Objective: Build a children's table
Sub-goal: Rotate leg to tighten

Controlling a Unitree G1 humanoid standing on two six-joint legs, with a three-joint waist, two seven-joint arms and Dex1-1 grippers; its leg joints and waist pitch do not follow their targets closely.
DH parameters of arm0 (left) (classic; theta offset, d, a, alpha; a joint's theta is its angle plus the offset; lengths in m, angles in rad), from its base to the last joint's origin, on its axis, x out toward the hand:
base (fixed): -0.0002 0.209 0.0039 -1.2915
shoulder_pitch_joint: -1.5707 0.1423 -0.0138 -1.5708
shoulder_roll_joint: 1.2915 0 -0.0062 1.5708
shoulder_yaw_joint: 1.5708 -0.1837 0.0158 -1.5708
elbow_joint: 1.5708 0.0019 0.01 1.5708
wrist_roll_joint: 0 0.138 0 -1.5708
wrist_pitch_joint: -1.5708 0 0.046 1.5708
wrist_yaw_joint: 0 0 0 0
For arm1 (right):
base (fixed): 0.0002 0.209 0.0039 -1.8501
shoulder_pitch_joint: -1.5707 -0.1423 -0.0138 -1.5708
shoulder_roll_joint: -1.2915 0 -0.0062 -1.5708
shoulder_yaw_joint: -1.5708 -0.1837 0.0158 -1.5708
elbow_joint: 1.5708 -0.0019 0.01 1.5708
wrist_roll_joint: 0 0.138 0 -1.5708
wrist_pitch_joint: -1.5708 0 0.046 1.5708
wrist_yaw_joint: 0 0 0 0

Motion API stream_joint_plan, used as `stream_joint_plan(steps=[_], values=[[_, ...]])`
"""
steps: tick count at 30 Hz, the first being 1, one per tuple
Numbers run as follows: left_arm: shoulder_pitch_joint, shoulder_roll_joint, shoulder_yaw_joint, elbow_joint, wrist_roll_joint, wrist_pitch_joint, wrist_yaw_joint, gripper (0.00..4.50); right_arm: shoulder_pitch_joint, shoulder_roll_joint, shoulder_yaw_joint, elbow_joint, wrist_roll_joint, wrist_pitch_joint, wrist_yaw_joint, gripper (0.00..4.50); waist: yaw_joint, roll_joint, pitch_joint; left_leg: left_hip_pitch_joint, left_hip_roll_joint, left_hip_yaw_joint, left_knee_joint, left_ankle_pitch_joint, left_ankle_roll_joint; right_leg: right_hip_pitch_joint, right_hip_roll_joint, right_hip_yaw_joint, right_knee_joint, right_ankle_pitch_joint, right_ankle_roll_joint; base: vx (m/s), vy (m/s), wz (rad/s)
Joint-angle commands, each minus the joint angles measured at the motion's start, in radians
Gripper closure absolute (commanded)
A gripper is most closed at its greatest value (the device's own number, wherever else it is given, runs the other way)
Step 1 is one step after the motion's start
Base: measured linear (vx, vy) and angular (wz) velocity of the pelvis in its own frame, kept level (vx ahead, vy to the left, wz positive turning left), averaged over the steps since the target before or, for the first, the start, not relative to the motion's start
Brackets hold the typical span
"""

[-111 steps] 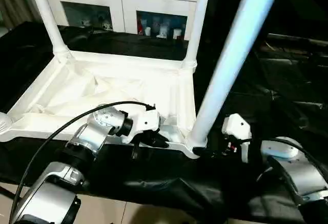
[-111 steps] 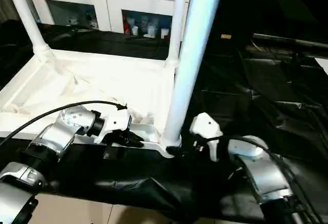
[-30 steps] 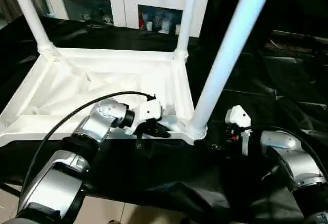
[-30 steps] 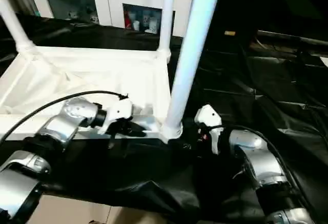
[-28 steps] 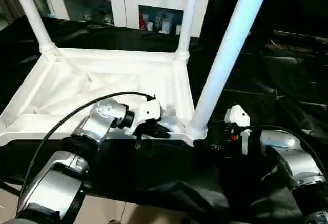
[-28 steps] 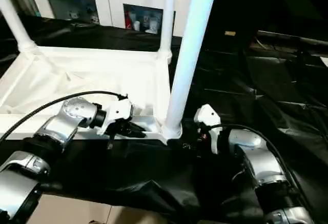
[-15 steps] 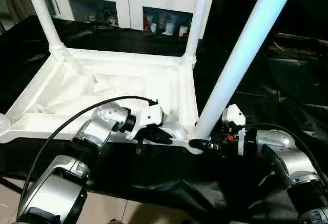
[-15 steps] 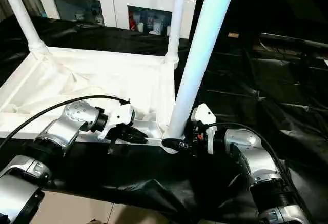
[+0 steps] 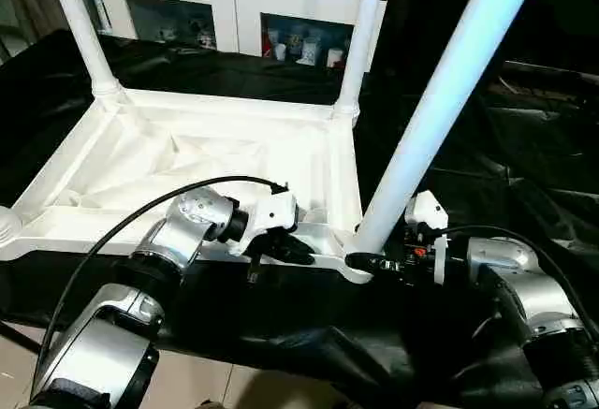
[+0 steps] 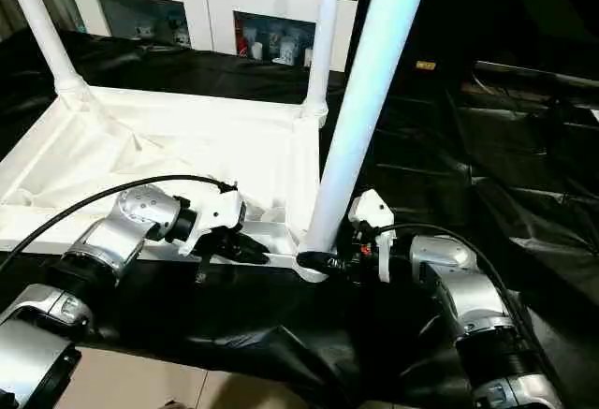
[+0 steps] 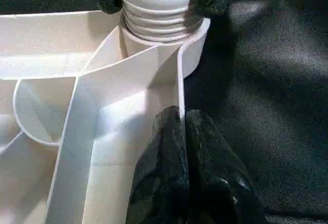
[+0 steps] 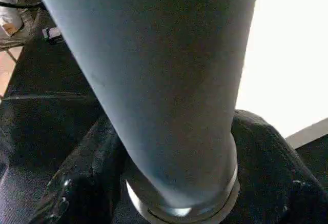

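White plastic children's table (image 9: 187, 161): lay inverted on black-draped work table (image 9: 524, 166). Left gripper (image 11: 182, 126), fingers pressed together, pinned its near rim, likely as bracing. Right gripper (image 10: 323, 261) straddled near-corner white tapered tube leg (image 9: 440, 100) at its base, likely for seating.

A: We log the left arm entering from 7 o'clock, silver forearm angled toward 2 o'clock, a black cable arcing over the wrist. Left gripper (image 9: 285, 248) has its fingers (image 11: 177, 183) pressed together.

B: Agreed. We see the right arm entering from 4 o'clock, wrist level, pointing to 9 o'clock. Right gripper (image 9: 367, 261) has its fingers (image 12: 77, 183) spread, one on each side of the white tube.
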Motion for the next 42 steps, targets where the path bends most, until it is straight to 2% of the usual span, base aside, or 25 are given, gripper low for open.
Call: stream_joint_plan(steps=[1, 3, 5, 6, 7, 9, 11, 13, 14, 19, 22, 23, 25, 27, 28, 29, 30, 31, 32, 33, 34, 35, 37, 39, 42], values=[[0.004, -0.027, 0.02, 0.019, -0.002, -0.002, 0.088, 4.5, 0.031, 0.038, 0.014, -0.001, 0.002, 0.025, -0.052, 1.86, -0.001, -0.002, -0.062, 0.006, 0.001, 0.012, -0.07, -0.242, 0.057, 0.053, -0.025, 0.021, -0.062, -0.208, -0.242, 0.0, 0.0, 0.0], [-0.01, -0.044, 0.017, 0.052, 0.032, 0.011, 0.176, 4.5, 0.028, 0.078, -0.015, 0.045, -0.024, 0.005, -0.164, 1.86, -0.005, -0.002, -0.057, 0.003, -0.001, 0.011, -0.074, -0.268, 0.045, 0.051, -0.025, 0.02, -0.067, -0.271, -0.222, 0.0, 0.0, 0.0], [-0.025, -0.064, 0.021, 0.087, 0.052, 0.034, 0.256, 4.5, 0.022, 0.119, -0.043, 0.086, -0.042, -0.01, -0.27, 1.86, -0.009, 0.0, -0.054, 0.01, -0.001, 0.009, -0.076, -0.313, 0.018, 0.042, -0.028, 0.019, -0.078, -0.378, -0.189, 0.0, 0.0, 0.0], [-0.043, -0.093, 0.029, 0.126, 0.062, 0.047, 0.336, 4.5, 0.014, 0.169, -0.075, 0.128, -0.055, -0.031, -0.388, 1.87, -0.013, 0.0, -0.051, 0.011, -0.004, 0.008, -0.076, -0.342, 0.003, 0.035, -0.028, 0.019, -0.084, -0.445, -0.167, 0.0, 0.0, 0.0], [-0.049, -0.104, 0.033, 0.139, 0.064, 0.05, 0.364, 4.5, 0.011, 0.189, -0.088, 0.143, -0.059, -0.039, -0.434, 1.87, -0.013, -0.002, -0.05, 0.019, -0.008, 0.006, -0.074, -0.371, -0.007, 0.03, -0.028, 0.017, -0.093, -0.511, -0.142, 0.0, 0.0, 0.0], [-0.07, -0.135, 0.033, 0.173, 0.077, 0.066, 0.437, 4.5, -0.004, 0.242, -0.12, 0.181, -0.077, -0.058, -0.574, 1.87, -0.016, -0.002, -0.05, 0.012, -0.01, 0.0, -0.08, -0.371, -0.013, 0.034, -0.029, 0.014, -0.098, -0.552, -0.109, -0.026, 0.001, -0.03], [-0.096, -0.161, 0.03, 0.208, 0.095, 0.092, 0.515, 4.5, -0.022, 0.287, -0.15, 0.212, -0.097, -0.062, -0.712, 1.87, -0.021, -0.001, -0.052, 0.014, -0.011, -0.004, -0.081, -0.389, -0.013, 0.033, -0.027, 0.01, -0.104, -0.573, -0.091, 0.0, 0.0, 0.0], [-0.119, -0.185, 0.037, 0.238, 0.098, 0.111, 0.58, 4.5, -0.041, 0.331, -0.168, 0.228, -0.114, -0.062, -0.814, 1.87, -0.032, 0.004, -0.052, 0.015, -0.012, -0.008, -0.084, -0.41, -0.015, 0.032, -0.025, 0.004, -0.109, -0.577, -0.088, 0.0, 0.0, 0.0], [-0.126, -0.192, 0.037, 0.247, 0.099, 0.112, 0.589, 4.5, -0.049, 0.35, -0.171, 0.228, -0.114, -0.061, -0.835, 1.87, -0.035, 0.003, -0.054, 0.015, -0.013, -0.008, -0.083, -0.413, -0.012, 0.031, -0.024, 0.003, -0.111, -0.574, -0.088, 0.0, 0.0, 0.0], [-0.133, -0.187, 0.022, 0.254, 0.12, 0.079, 0.555, 4.5, -0.055, 0.369, -0.14, 0.203, -0.12, -0.095, -0.768, 1.87, -0.035, 0.003, -0.057, 0.012, -0.011, -0.007, -0.085, -0.418, 0.013, 0.033, -0.025, 0.008, -0.11, -0.499, -0.115, 0.0, 0.0, 0.0], [-0.132, -0.169, 0.012, 0.259, 0.122, 0.035, 0.501, 4.5, -0.041, 0.351, -0.129, 0.152, -0.079, -0.112, -0.661, 1.87, -0.031, 0.001, -0.058, 0.007, -0.009, -0.002, -0.085, -0.391, 0.027, 0.038, -0.025, 0.012, -0.103, -0.433, -0.143, 0.0, 0.0, 0.0], [-0.132, -0.164, 0.011, 0.258, 0.121, 0.036, 0.488, 4.5, -0.036, 0.341, -0.125, 0.131, -0.06, -0.105, -0.625, 1.31, -0.028, -0.002, -0.059, 0.007, -0.009, 0.001, -0.083, -0.375, 0.036, 0.04, -0.026, 0.014, -0.101, -0.418, -0.148, 0.0, 0.0, 0.0], [-0.127, -0.148, 0.003, 0.246, 0.12, 0.031, 0.445, 4.5, -0.027, 0.3, -0.113, 0.091, -0.046, -0.101, -0.558, 1.17, -0.024, -0.004, -0.059, 0.009, -0.008, 0.005, -0.081, -0.353, 0.046, 0.039, -0.025, 0.017, -0.099, -0.397, -0.159, 0.0, 0.0, 0.0], [-0.121, -0.131, -0.007, 0.237, 0.114, 0.028, 0.391, 4.5, -0.018, 0.246, -0.097, 0.052, -0.037, -0.078, -0.485, 0.96, -0.023, -0.003, -0.062, 0.001, -0.006, 0.003, -0.082, -0.305, 0.053, 0.048, -0.027, 0.018, -0.09, -0.349, -0.171, 0.0, 0.0, 0.0], [-0.117, -0.12, -0.013, 0.229, 0.113, 0.02, 0.359, 4.5, -0.015, 0.22, -0.092, 0.035, -0.033, -0.064, -0.449, 0.81, -0.022, -0.006, -0.061, -0.001, -0.006, 0.003, -0.083, -0.29, 0.055, 0.051, -0.026, 0.017, -0.089, -0.337, -0.172, 0.0, 0.0, 0.0], [-0.108, -0.102, -0.022, 0.211, 0.11, 0.018, 0.302, 4.5, -0.005, 0.164, -0.074, 0.0, -0.02, -0.027, -0.368, 0.74, -0.022, -0.004, -0.062, -0.001, -0.005, 0.005, -0.08, -0.279, 0.061, 0.049, -0.027, 0.018, -0.087, -0.32, -0.18, 0.0, 0.0, 0.0], [-0.102, -0.091, -0.026, 0.2, 0.107, 0.022, 0.271, 4.5, 0.003, 0.13, -0.06, -0.022, -0.013, -0.003, -0.316, 0.7, -0.02, -0.005, -0.063, -0.003, -0.004, 0.004, -0.079, -0.255, 0.066, 0.056, -0.026, 0.018, -0.082, -0.286, -0.189, 0.0, 0.0, 0.0], [-0.102, -0.091, -0.026, 0.2, 0.107, 0.022, 0.271, 4.5, 0.003, 0.13, -0.06, -0.022, -0.013, -0.003, -0.316, 0.63, -0.021, -0.005, -0.064, -0.006, -0.004, 0.005, -0.078, -0.232, 0.074, 0.058, -0.027, 0.018, -0.076, -0.247, -0.198, 0.0, 0.0, 0.0], [-0.095, -0.079, -0.033, 0.185, 0.1, 0.019, 0.227, 4.5, 0.013, 0.089, -0.041, -0.044, -0.012, 0.009, -0.258, 0.5, -0.022, -0.006, -0.063, -0.008, -0.004, 0.005, -0.079, -0.231, 0.076, 0.058, -0.027, 0.016, -0.077, -0.25, -0.201, 0.0, 0.0, 0.0], [-0.083, -0.051, -0.048, 0.154, 0.093, 0.019, 0.148, 4.5, 0.037, 0.009, -0.012, -0.088, -0.007, 0.028, -0.148, 0.5, -0.022, -0.008, -0.066, -0.007, -0.003, 0.005, -0.075, -0.215, 0.079, 0.06, -0.029, 0.017, -0.074, -0.237, -0.206, 0.0, 0.0, 0.0], [-0.078, -0.041, -0.054, 0.142, 0.091, 0.015, 0.119, 4.5, 0.045, -0.02, -0.001, -0.103, -0.005, 0.036, -0.107, 0.5, -0.016, -0.007, -0.069, -0.003, 0.0, 0.005, -0.071, -0.18, 0.091, 0.064, -0.028, 0.018, -0.067, -0.175, -0.224, 0.061, -0.001, 0.0], [-0.076, -0.033, -0.057, 0.133, 0.086, 0.014, 0.091, 4.5, 0.05, -0.043, 0.006, -0.112, -0.005, 0.044, -0.075, 0.5, -0.016, -0.005, -0.067, -0.001, 0.001, 0.008, -0.07, -0.172, 0.1, 0.061, -0.025, 0.019, -0.063, -0.143, -0.238, 0.061, -0.001, 0.0], [-0.071, -0.026, -0.058, 0.118, 0.078, 0.011, 0.069, 4.5, 0.052, -0.054, 0.013, -0.112, -0.008, 0.047, -0.06, 0.5, -0.019, 0.0, -0.071, -0.003, 0.0, 0.008, -0.067, -0.146, 0.115, 0.063, -0.027, 0.017, -0.055, -0.066, -0.275, 0.027, 0.003, -0.01], [-0.063, -0.014, -0.06, 0.089, 0.067, 0.023, 0.026, 4.5, 0.055, -0.063, 0.026, -0.112, -0.022, 0.041, -0.042, 0.5, -0.019, -0.002, -0.072, 0.002, 0.002, 0.009, -0.067, -0.149, 0.11, 0.064, -0.027, 0.018, -0.051, -0.046, -0.294, 0.0, 0.0, 0.0], [-0.056, -0.011, -0.054, 0.07, 0.06, 0.032, 0.009, 4.5, 0.05, -0.059, 0.033, -0.106, -0.033, 0.038, -0.05, 0.5, -0.02, -0.002, -0.07, 0.004, 0.002, 0.011, -0.067, -0.168, 0.105, 0.063, -0.025, 0.018, -0.053, -0.061, -0.298, 0.0, 0.0, 0.0]])
